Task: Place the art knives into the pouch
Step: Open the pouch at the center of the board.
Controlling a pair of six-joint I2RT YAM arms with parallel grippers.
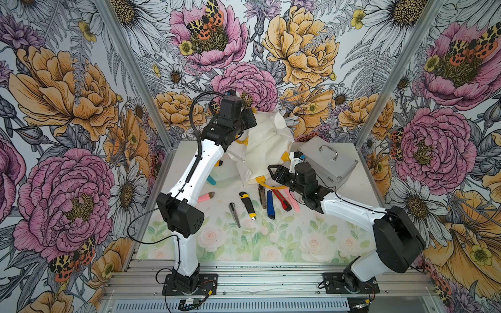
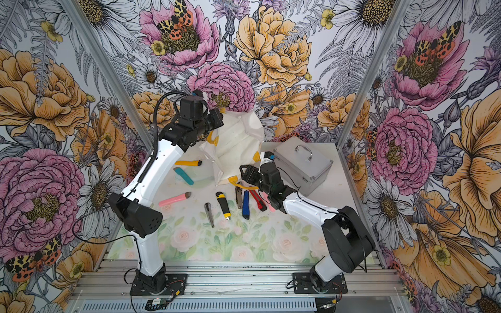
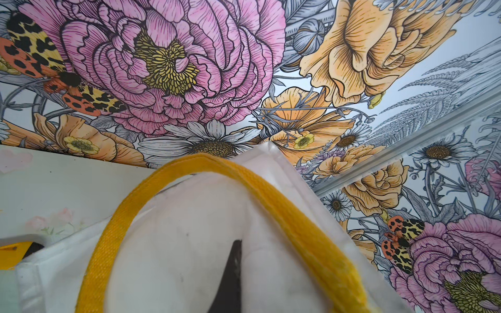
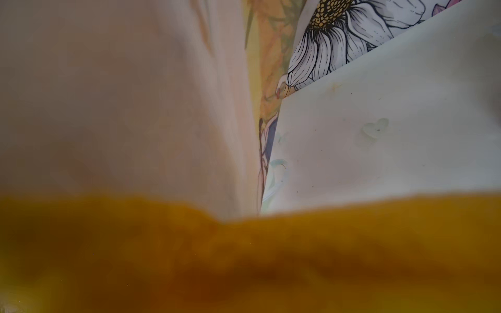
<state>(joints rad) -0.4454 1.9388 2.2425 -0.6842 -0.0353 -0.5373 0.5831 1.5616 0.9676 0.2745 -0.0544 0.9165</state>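
Overhead, in both top views, the pouch (image 1: 260, 143) stood at the far middle of the bench (image 1: 271, 244), its white inside showing and its mouth gaping. The left pincer (image 1: 252, 118) sat at the pouch's far left rim, clenched on it and holding it raised. The right pincer (image 1: 273, 174) lay at the pouch's near right corner, just beside a yellow handle (image 1: 261, 180); I could not tell whether its jaws were spread or closed on that strap. The knives lay loose on the bench, outside the pouch and nearer than it: a silver art knife (image 1: 234, 214), a black-and-yellow art knife (image 1: 248, 204), a blue art knife (image 1: 270, 204) and a red art knife (image 1: 282, 200), the red one just near of the right pincer. A metal case (image 1: 325, 160) sat to the right.

In the left wrist view, white pouch fabric (image 3: 176, 257) and the other yellow handle (image 3: 271, 189) filled much of the view, with a dark finger (image 3: 233, 271) pressed into a fold of the fabric.

In the right wrist view, a blurred yellow strap (image 4: 244, 257) lay close against the camera, with the pale pouch wall (image 4: 108, 108) beside it and the bench beyond; the pincer's jaws were hidden.
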